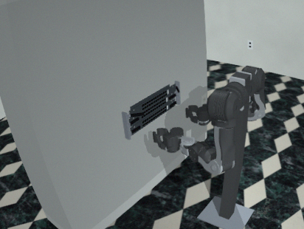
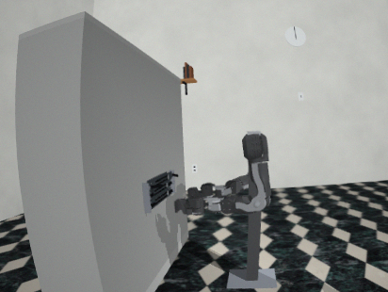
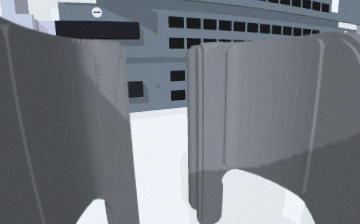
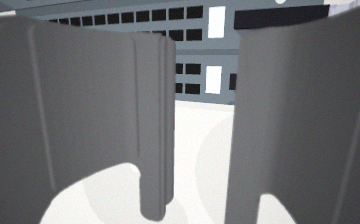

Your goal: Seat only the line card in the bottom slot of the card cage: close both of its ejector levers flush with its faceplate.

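The card cage is set in a tall grey wall, with stacked blue-grey cards. The bottom card is the lowest in both wrist views. Its left lever and right lever show only as dark ends beside the fingers; whether they are flush cannot be told. My left gripper is slightly open and empty, in front of and below the cage's left part. My right gripper is slightly open and empty, in front of the right part.
Above the bottom card, another card has a dark lever bar at its left and one at its right. A dark lever stands angled at the cage's upper right. The grey wall surrounds the cage.
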Robot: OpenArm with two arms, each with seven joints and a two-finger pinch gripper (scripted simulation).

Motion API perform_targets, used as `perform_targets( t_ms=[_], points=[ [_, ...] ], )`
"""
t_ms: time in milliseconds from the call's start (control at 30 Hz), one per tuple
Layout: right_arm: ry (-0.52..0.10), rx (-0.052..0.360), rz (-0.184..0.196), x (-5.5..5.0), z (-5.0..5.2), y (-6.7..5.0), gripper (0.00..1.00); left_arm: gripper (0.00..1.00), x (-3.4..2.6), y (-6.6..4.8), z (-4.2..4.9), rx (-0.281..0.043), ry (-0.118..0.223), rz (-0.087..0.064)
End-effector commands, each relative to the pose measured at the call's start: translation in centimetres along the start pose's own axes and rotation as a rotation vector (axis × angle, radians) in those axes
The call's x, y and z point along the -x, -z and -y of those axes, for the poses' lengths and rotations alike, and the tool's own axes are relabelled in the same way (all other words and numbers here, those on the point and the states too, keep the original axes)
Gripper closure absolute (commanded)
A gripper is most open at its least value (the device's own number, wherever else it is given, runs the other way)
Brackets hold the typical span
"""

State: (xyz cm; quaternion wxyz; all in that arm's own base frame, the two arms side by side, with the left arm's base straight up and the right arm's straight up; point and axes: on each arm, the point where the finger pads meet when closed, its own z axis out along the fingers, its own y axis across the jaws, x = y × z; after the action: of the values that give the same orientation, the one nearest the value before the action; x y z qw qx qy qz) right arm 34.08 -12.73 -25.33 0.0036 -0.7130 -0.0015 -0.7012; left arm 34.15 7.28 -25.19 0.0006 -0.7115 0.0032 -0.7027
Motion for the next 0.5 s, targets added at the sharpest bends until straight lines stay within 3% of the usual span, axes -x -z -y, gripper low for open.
perform_targets(
  t_ms=[0, 467],
  points=[
    [0.003, 0.007, -0.017, -0.5, -0.2, 0.0, 0.87, 0.87, -0.39, 0.1, 0.22, -0.004, 0.005, -0.013],
    [0.003, 0.007, -0.017, -0.5, -0.1, 1.1, 0.73, 0.73, -0.34, 1.2, 0.95, -0.004, 0.005, -0.013]
  ],
)
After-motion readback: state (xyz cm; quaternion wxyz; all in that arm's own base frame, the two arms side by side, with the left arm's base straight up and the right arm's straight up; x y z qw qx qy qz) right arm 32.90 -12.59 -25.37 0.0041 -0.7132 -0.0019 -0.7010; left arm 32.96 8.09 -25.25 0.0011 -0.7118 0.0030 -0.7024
